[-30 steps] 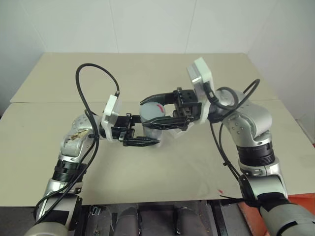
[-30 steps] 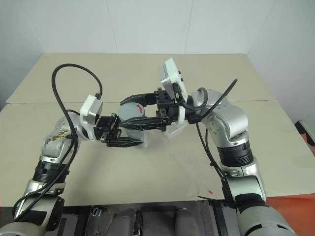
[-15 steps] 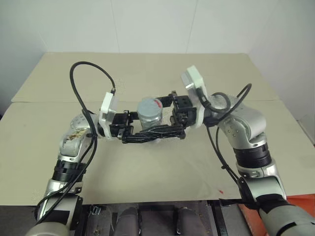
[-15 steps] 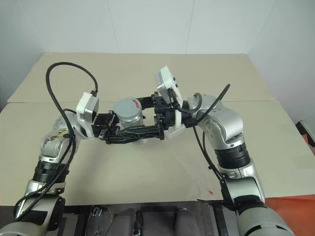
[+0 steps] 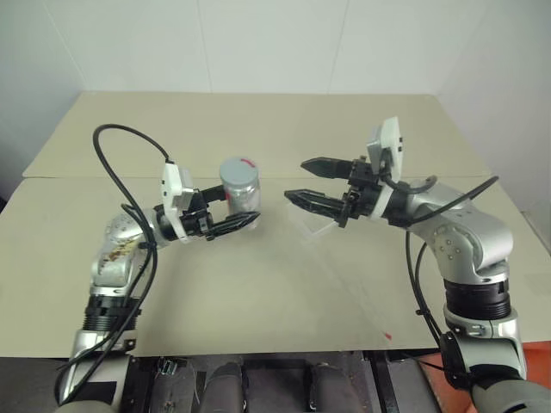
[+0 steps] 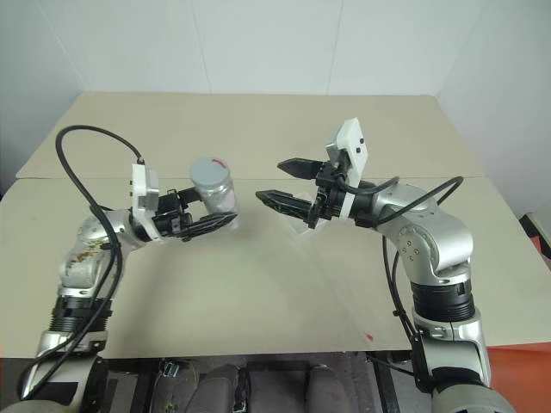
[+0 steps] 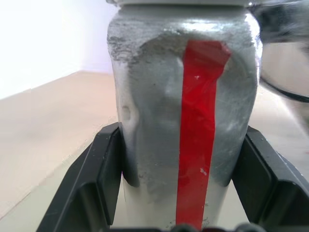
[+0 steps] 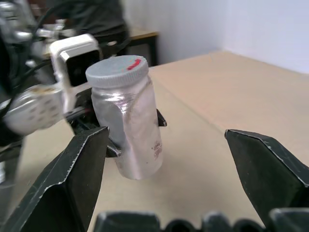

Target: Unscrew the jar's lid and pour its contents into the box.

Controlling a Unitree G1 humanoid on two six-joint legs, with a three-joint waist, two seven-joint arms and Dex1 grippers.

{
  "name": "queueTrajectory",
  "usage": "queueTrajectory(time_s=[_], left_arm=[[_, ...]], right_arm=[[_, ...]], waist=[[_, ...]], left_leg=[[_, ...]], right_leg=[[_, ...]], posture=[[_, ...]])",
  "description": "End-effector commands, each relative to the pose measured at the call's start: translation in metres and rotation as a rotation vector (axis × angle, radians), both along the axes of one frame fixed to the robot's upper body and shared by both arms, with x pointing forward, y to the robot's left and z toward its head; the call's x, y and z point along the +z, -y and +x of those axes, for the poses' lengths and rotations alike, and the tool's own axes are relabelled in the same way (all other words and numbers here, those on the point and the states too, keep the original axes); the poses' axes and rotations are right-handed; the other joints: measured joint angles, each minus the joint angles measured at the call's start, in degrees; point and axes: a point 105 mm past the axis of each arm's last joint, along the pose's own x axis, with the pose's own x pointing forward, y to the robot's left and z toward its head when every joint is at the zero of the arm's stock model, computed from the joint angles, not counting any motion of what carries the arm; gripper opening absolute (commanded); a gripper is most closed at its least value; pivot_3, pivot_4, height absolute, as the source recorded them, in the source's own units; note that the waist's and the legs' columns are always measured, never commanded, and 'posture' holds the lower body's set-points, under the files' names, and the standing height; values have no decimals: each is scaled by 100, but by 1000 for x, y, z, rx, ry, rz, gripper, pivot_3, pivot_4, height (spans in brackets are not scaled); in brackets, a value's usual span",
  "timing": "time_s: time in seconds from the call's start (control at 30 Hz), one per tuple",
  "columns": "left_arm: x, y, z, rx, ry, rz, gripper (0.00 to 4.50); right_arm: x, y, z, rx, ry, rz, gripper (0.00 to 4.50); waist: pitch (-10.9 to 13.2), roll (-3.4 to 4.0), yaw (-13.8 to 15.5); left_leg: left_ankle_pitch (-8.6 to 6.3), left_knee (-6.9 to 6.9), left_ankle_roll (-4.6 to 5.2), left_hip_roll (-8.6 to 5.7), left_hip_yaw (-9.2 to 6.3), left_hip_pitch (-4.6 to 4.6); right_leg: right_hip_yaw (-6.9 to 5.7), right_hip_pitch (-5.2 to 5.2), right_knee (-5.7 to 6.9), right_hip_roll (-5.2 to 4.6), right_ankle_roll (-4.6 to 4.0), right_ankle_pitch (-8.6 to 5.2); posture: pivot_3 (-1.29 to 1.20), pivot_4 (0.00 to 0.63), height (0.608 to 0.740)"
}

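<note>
Beige table [image 5: 258,284] with a seam across it, a second beige top [image 5: 258,120] butted behind. White walls [image 5: 258,43] behind, corner at right [image 5: 443,52]. Even, soft light. Small red mark [image 5: 386,335] near front edge. Orange surface [image 5: 538,379] at lower right. Dark desk [image 8: 140,41] against the far wall in right wrist view
</note>
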Motion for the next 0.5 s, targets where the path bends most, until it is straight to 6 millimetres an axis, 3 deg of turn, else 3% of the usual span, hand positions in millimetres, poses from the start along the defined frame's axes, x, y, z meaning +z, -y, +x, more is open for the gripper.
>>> queueTrajectory(time_s=[0.03, 0.17, 0.5], left_arm=[[16, 4, 13, 189, 97, -37, 2857], [18, 11, 31, 372, 96, -84, 2857], [20, 30, 35, 448, 103, -88, 2857]], right_arm=[[18, 7, 1, -120, 77, 21, 4478], [25, 0, 8, -230, 92, 42, 4478], [41, -40, 9, -285, 175, 50, 4478]], waist=[[0, -1, 15], [-1, -1, 27], [-1, -1, 20]], left_leg=[[0, 0, 0, 0, -1, 0], [0, -1, 1, -1, 0, -2], [0, -2, 0, -2, 1, -3]], right_leg=[[0, 1, 1, -1, 0, 0], [0, 0, 2, -1, 1, 1], [-1, -1, 1, -1, 1, 1]], posture=[[0, 150, 740], [0, 150, 740], [0, 150, 740]])
